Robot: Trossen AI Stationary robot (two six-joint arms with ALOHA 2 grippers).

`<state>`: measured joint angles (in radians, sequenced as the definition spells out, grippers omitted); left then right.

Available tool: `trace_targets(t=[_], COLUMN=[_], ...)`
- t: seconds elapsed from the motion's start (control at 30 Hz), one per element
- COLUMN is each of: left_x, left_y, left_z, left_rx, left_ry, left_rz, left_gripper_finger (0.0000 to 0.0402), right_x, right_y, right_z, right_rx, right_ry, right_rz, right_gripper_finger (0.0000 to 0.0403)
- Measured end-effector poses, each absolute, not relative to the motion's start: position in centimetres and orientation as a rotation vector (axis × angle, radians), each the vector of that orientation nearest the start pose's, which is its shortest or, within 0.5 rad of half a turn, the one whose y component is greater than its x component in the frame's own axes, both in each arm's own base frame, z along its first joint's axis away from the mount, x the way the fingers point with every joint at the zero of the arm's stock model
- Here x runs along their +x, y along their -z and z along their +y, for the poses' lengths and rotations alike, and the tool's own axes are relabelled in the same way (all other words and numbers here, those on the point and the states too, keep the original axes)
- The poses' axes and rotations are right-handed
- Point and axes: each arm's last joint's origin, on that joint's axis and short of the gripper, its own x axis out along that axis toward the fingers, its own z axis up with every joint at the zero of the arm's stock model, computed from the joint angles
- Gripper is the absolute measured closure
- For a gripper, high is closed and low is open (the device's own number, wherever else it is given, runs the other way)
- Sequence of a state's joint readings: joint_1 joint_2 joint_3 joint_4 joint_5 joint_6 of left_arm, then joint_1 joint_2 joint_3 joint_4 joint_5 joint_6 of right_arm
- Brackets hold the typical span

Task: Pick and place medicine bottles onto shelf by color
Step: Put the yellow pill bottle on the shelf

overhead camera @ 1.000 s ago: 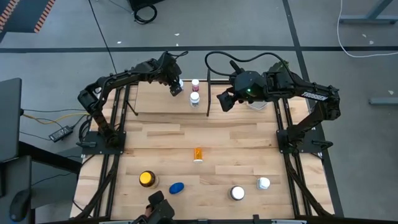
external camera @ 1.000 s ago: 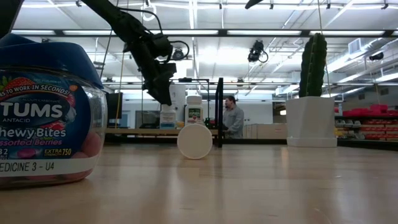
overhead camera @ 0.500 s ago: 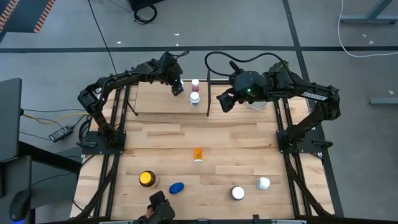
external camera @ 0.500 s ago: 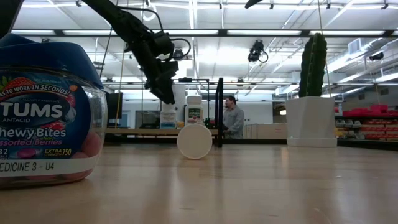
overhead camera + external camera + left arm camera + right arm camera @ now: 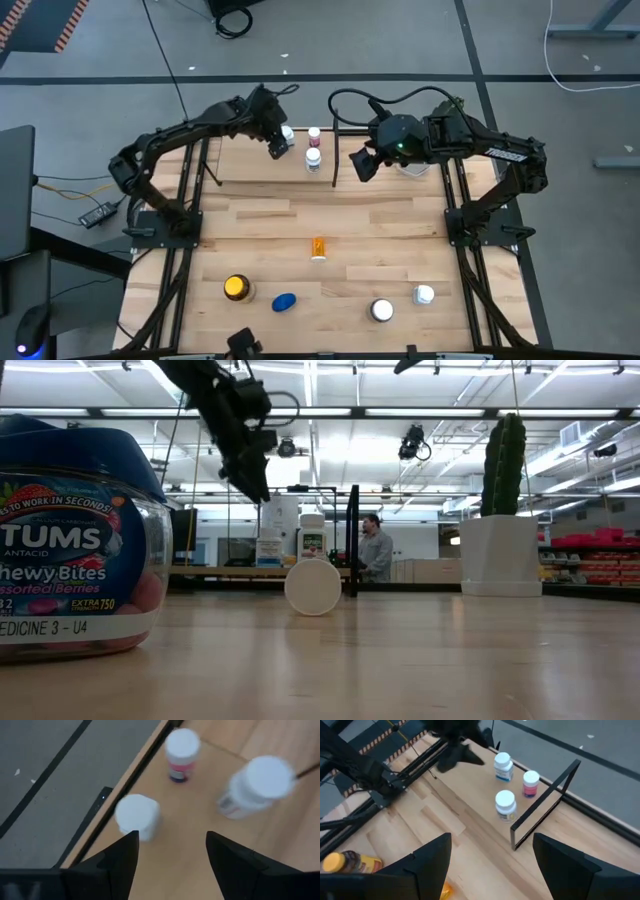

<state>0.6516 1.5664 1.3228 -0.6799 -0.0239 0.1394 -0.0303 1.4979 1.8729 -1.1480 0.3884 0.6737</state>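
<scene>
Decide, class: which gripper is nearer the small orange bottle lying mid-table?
Right, though only narrowly. The right gripper hangs beyond the orange bottle, toward the shelf; the left gripper hovers farther back over the shelf.

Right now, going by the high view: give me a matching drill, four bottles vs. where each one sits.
Things:
1. amber yellow-lidded bottle
2. blue bottle
3. small orange bottle
4. pink-labelled bottle

Places:
A. on the shelf at the table's far edge, upright
B. mid-table, lying alone
C. near edge, left of the blue one
D. near edge, between the yellow lid and a white-capped bottle

Pairs: 1-C, 2-D, 3-B, 4-A
</scene>
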Motion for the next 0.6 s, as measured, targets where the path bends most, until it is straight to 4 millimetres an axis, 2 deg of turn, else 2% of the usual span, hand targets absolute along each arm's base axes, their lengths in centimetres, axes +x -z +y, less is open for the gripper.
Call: trace_targets(t=[0.23,0.43,0.6], left_x=[25.6,24.1,22.9], left_y=[-31.5,-32.8,-33.9], left_z=[14.4,7.5,1.5], left_rx=[-0.288,-0.38,-0.486], left_ry=[-0.533,-0.444,-0.346], left_rz=[0.93,1.057,1.089], left_gripper_finger=[0.0168,0.0169,0.0166], right_x=[26.9,26.1,26.1], right_y=[-44.1,-43.5,-43.5], right_z=[-1.9,-1.7,-0.5], right_rx=[0.455,0.497,0.453], right_ry=[0.648,0.698,0.641], right_rz=[0.677,0.757,0.782], right_gripper_finger=[0.0116,0.0116,0.0116])
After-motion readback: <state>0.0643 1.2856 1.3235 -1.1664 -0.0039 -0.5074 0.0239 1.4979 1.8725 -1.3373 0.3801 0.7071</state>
